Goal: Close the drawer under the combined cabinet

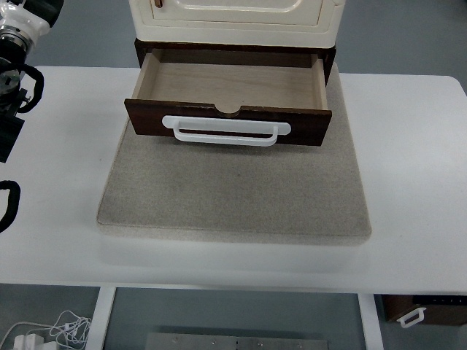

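Looking down on the work, found the dark brown wooden drawer with a pale, bare wooden inside [226,84] pulled well out from under the cream-coloured panelled cabinet [233,18], its front hanging over the grey speckled stone-like mat [233,189]. Judged the task not yet begun, with nothing touching the drawer front. Saw the white plastic bar handle [226,127] fixed flat across the middle of that front, facing the robot's side. Took the front, more than the handle, for the likely place to push. Put the mat's purpose down to steadying cabinet and drawer on the smooth white rectangular table [416,182], though could not confirm that.

Made out the left hand [13,87], black and silver, at the far left edge beside the table's back corner, well apart from the drawer and moving, clear of it. Could not tell whether open or closed, being cut off by the picture's edge. Saw no right hand anywhere.

Counted one cabinet, one open drawer, one handle on it, one mat, one table and one hand partly in view. Noted also, below the table's near edge, one tangle of white cables [66,328] at the left and one small brown piece with a white handle [423,312] at the right, both away from the work.
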